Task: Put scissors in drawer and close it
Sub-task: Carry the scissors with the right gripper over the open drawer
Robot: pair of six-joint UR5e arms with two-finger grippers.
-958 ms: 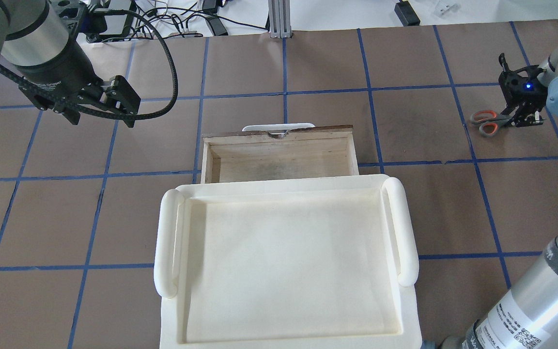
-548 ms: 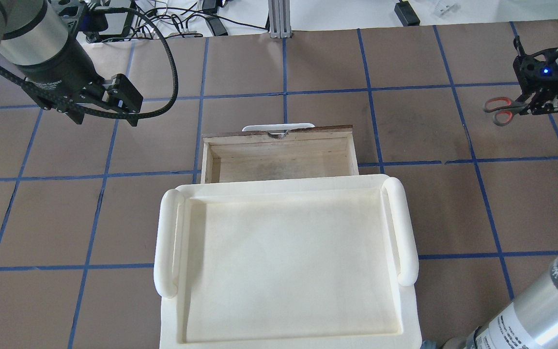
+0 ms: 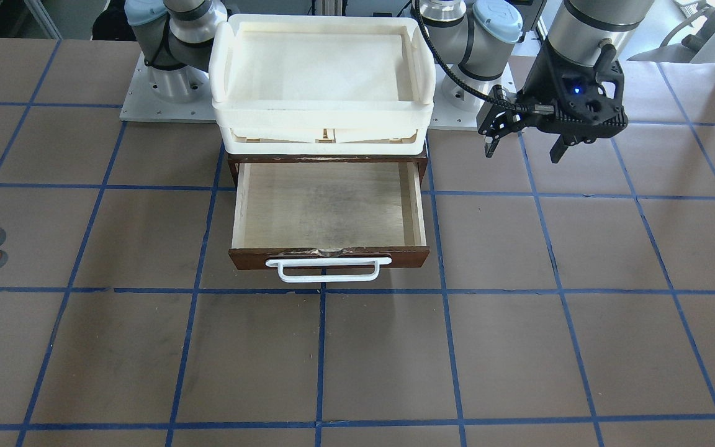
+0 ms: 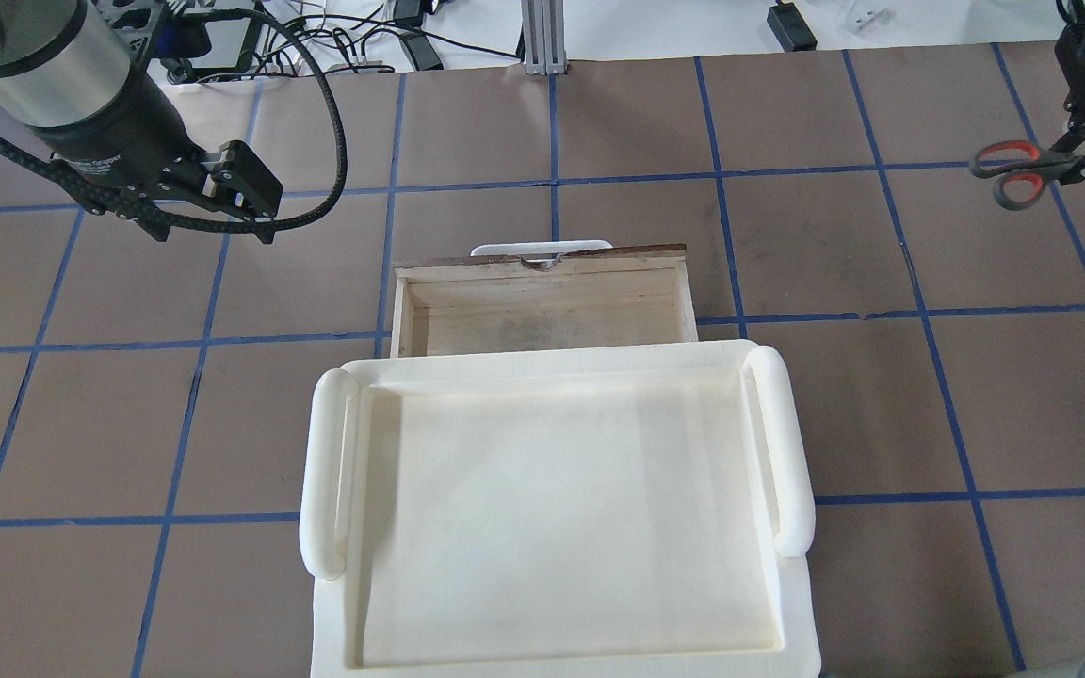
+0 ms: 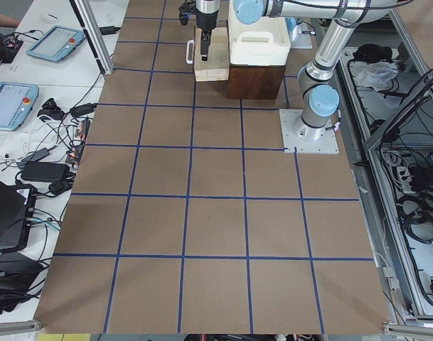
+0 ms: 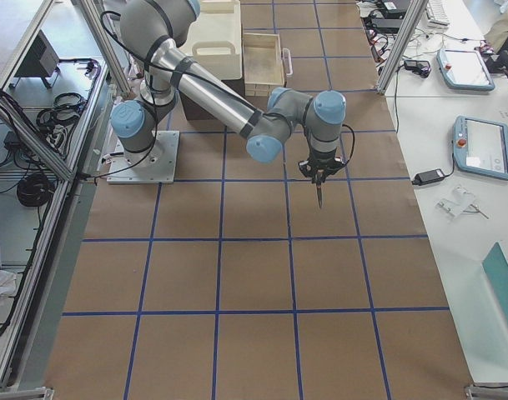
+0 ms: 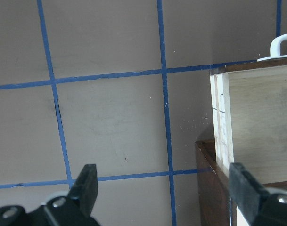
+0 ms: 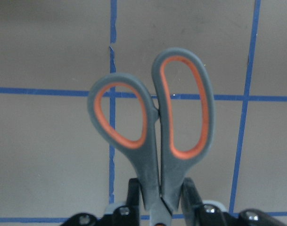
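The right fingers [image 8: 190, 195] pinch the scissors [image 8: 152, 122] at the neck, just by the grey loops. The scissors hang above the tabletop [image 4: 834, 395], well apart from the open drawer [image 4: 542, 268]. The left fingers [image 7: 86, 188] are spread wide with nothing in them, beside the drawer. The hold is on a thin part — so the scissors could swing or slip out on the long way over. They could also bump the white tray [image 4: 787, 443], or land on the drawer's edge, not inside.
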